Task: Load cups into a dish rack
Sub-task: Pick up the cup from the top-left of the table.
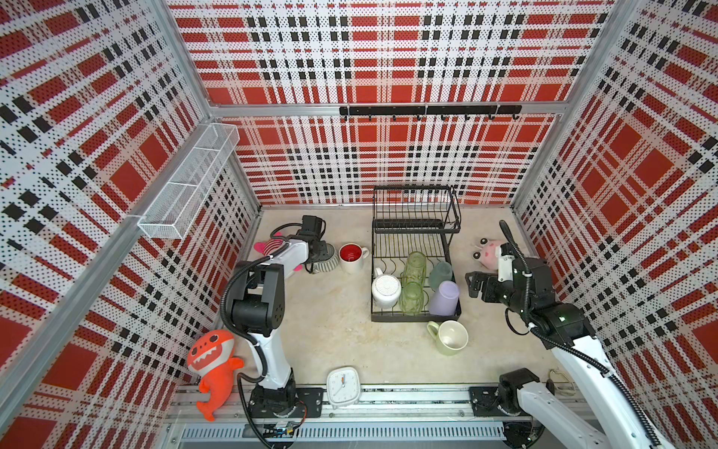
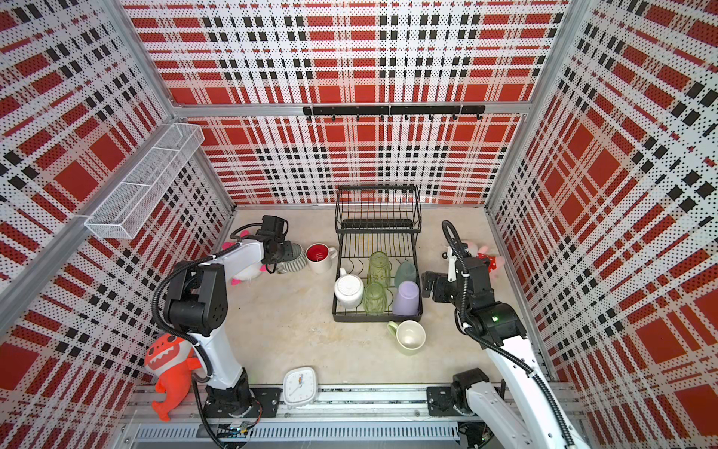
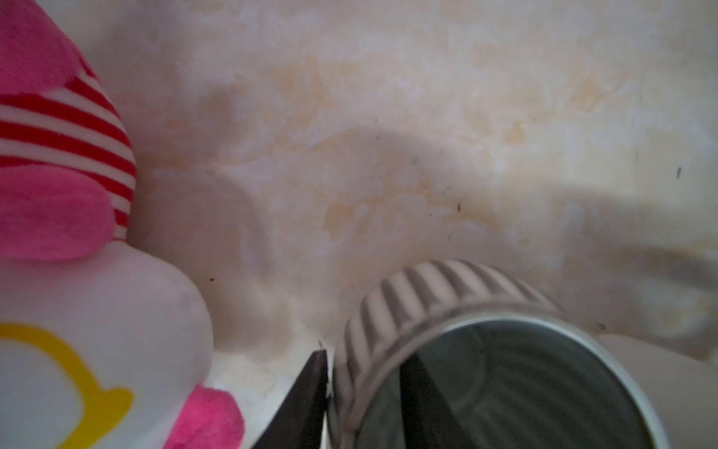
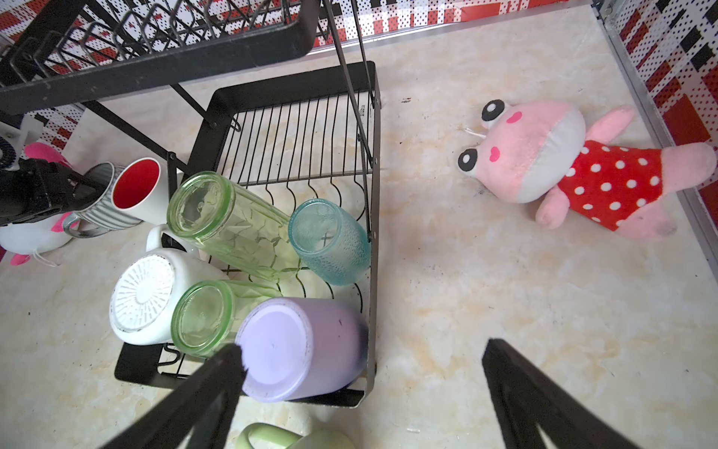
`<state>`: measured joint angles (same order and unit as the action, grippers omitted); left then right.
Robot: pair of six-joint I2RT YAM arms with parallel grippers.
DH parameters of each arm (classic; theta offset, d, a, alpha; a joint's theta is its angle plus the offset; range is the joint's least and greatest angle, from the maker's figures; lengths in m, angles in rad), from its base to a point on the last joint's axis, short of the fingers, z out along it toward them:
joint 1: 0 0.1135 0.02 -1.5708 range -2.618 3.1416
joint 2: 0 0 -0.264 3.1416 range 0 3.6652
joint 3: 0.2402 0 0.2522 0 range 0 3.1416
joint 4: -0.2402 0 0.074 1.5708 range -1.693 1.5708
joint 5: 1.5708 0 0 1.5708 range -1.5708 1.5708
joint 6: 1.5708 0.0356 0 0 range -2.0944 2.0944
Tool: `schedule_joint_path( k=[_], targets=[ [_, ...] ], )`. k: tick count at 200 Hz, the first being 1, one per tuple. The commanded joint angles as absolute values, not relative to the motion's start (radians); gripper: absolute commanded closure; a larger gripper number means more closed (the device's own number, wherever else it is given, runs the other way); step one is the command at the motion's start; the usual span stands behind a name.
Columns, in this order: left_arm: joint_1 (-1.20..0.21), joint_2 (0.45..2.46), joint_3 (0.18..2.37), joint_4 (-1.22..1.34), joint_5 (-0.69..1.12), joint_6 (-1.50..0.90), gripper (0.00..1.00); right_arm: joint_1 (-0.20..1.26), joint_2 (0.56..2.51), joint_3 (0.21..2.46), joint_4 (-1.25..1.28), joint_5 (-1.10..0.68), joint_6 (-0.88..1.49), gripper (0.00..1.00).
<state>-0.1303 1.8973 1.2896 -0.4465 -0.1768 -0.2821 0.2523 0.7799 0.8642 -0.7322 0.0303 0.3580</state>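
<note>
My left gripper point(image 3: 361, 357) is closing on the rim of the ribbed white mug point(image 3: 427, 295), one finger outside the wall and one inside; in a top view the mug point(image 1: 325, 264) stands at the far left. A red-inside mug point(image 1: 351, 256) stands just right of it. The black dish rack point(image 1: 415, 317) holds a white mug point(image 1: 386, 289), two green glasses point(image 1: 415, 266), a teal tumbler point(image 1: 441, 274) and a lavender tumbler point(image 4: 295, 350), all bottom-up. A pale-green mug point(image 1: 450, 337) lies before the rack. My right gripper point(image 4: 363, 348) hangs open and empty beside the rack's right side.
A pink striped plush point(image 3: 58, 155) lies left of the ribbed mug. A pink polka-dot plush point(image 4: 563, 171) lies right of the rack. An orange shark plush point(image 1: 213, 361) and a white clock point(image 1: 343, 385) sit at the front rail. A white mesh basket point(image 1: 186, 186) hangs on the left wall.
</note>
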Motion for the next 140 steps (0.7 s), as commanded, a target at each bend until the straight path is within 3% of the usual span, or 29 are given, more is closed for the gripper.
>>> schedule_joint_path(
  k=[1,26,87,140],
  targets=[
    [-0.139,1.885,1.276,-0.483,-0.171,-0.272,0.68,0.246,0.762,0.851,-0.721,0.019,0.362,0.00],
    [-0.142,1.863,1.273,-0.497,-0.187,-0.271,0.84,0.247,0.757,0.841,-0.718,0.008,0.362,0.00],
    [-0.126,1.740,1.237,-0.502,-0.139,-0.283,1.00,0.247,0.759,0.821,-0.707,-0.039,0.352,0.00],
    [-0.120,1.672,1.176,-0.503,-0.079,-0.290,1.00,0.246,0.785,0.824,-0.685,-0.092,0.359,0.00]
  ],
)
